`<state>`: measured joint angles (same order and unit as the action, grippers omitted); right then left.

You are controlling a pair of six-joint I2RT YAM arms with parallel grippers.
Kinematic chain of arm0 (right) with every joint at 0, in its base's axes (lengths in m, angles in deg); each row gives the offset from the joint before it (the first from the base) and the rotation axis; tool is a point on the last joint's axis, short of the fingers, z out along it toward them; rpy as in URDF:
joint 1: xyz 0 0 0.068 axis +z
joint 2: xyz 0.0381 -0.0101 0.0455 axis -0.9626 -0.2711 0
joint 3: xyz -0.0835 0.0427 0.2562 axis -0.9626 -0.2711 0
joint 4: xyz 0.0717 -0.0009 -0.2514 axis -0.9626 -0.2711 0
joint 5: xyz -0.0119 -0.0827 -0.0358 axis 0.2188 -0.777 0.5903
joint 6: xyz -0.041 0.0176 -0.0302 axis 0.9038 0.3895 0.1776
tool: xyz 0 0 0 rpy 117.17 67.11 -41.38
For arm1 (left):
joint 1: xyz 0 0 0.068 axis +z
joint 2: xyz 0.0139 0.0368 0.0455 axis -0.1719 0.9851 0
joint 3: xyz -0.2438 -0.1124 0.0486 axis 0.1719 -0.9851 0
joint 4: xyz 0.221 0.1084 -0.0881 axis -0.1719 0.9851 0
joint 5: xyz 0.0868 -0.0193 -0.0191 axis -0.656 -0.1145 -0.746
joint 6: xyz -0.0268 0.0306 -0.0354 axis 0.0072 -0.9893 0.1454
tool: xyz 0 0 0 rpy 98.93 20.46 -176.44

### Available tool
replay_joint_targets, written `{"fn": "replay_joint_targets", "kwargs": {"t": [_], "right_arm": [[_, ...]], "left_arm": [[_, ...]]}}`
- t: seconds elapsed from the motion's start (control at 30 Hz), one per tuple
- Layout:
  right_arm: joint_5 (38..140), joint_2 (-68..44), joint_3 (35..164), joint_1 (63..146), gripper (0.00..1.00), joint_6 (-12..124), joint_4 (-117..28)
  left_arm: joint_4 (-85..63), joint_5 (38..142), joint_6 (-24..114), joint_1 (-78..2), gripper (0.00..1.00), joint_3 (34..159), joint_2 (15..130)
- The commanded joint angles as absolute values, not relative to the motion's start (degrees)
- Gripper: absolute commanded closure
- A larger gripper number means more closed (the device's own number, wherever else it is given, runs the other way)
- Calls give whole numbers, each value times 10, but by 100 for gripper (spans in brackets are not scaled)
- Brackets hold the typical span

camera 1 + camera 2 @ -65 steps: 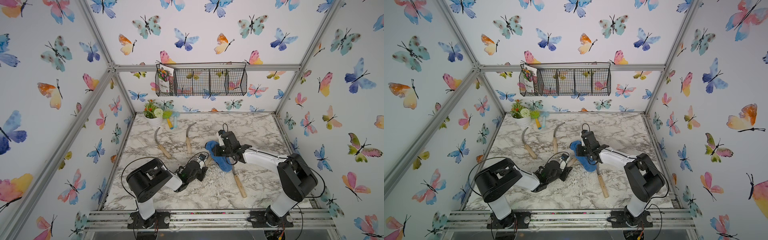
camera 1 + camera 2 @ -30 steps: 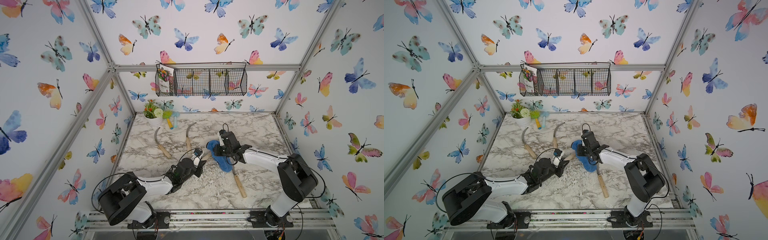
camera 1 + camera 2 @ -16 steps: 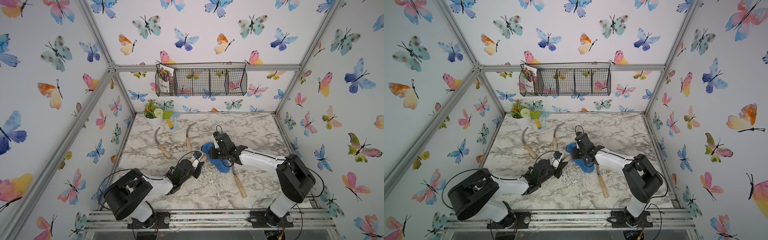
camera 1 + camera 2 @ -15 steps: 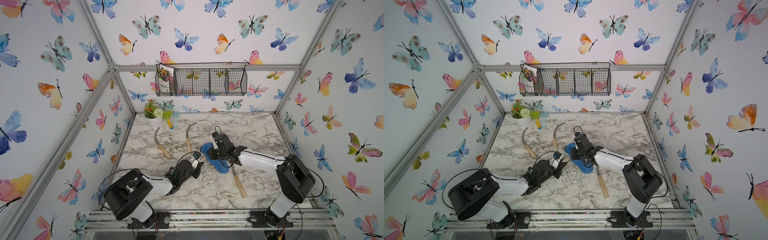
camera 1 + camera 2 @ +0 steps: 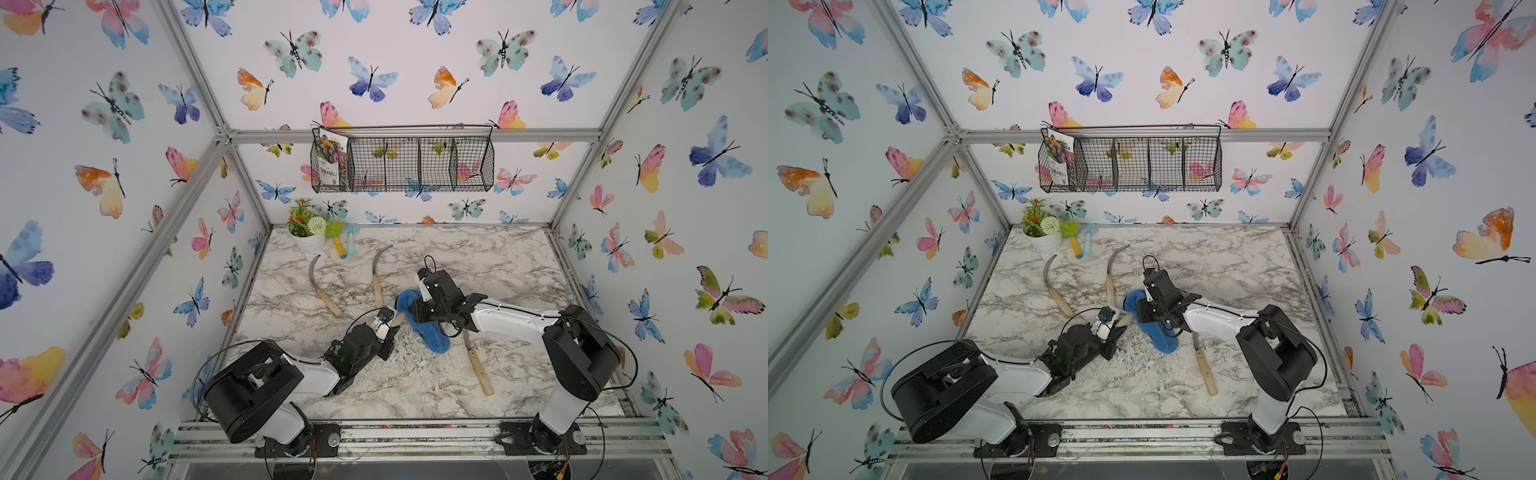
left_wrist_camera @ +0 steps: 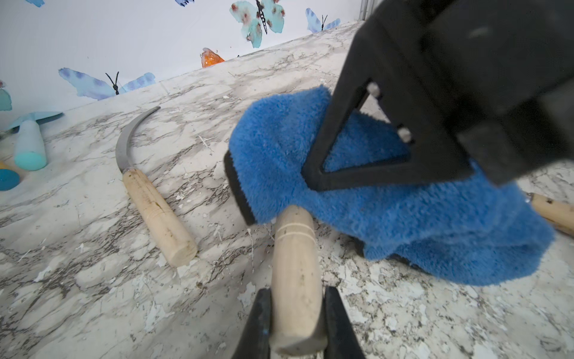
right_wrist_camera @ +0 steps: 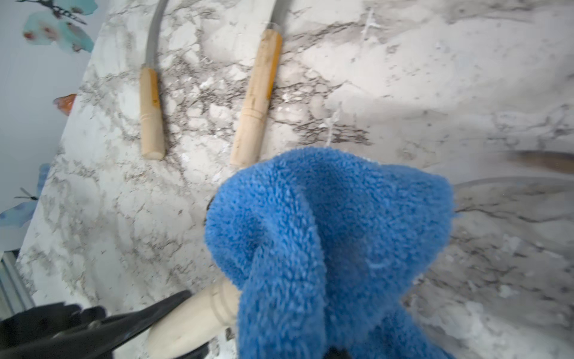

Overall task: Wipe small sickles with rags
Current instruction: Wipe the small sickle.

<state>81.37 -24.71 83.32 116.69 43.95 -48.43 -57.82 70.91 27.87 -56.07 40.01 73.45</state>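
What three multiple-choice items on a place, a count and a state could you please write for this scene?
1. Where is the flower pot? A far left corner; B far right corner; C front edge.
2. How many wooden-handled sickles show? A two; B four; C six.
3. The left gripper is: A open; B shut on a sickle handle; C shut on a toy spade.
Key: A, it stands far back on the left; B, two near the pot, one gripped, one by the right arm; B, fingers clamp the handle.

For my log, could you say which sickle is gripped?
The sickle whose handle the left gripper clamps, blade under the blue rag; the other three sickles lie loose.
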Motion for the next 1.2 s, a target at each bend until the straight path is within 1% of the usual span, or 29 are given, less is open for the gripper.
{"fn": "replay_joint_targets", "kwargs": {"t": [0.0, 0.1, 0.17, 0.3, 0.47, 0.57, 0.67, 0.73, 0.9, 1.07, 1.17], "right_arm": [[749, -274, 845, 1136, 98, 451, -532], [733, -282, 870, 1136, 97, 452, -555], [742, -280, 877, 1142, 98, 457, -548], [728, -287, 904, 1183, 98, 455, -571], [775, -253, 877, 1239, 97, 451, -529], [825, -236, 862, 1253, 97, 455, -506], [864, -223, 835, 1252, 97, 461, -462], [860, -227, 831, 1249, 97, 461, -458], [873, -265, 836, 1197, 97, 460, -457], [800, -335, 879, 1141, 98, 469, -504], [770, -348, 900, 1138, 98, 466, -532]], "left_arm": [[-606, 742, 273, -560, 100, 408, 714], [-599, 747, 273, -560, 100, 412, 717], [-598, 750, 273, -560, 100, 414, 716], [-594, 755, 276, -560, 100, 416, 718], [-590, 756, 276, -560, 100, 421, 720], [-584, 757, 277, -560, 100, 422, 719], [-581, 757, 277, -560, 100, 425, 720], [-579, 760, 277, -560, 100, 426, 720], [-577, 767, 277, -560, 100, 428, 721], [-576, 771, 277, -560, 100, 426, 719], [-575, 774, 278, -560, 100, 420, 711]]}}
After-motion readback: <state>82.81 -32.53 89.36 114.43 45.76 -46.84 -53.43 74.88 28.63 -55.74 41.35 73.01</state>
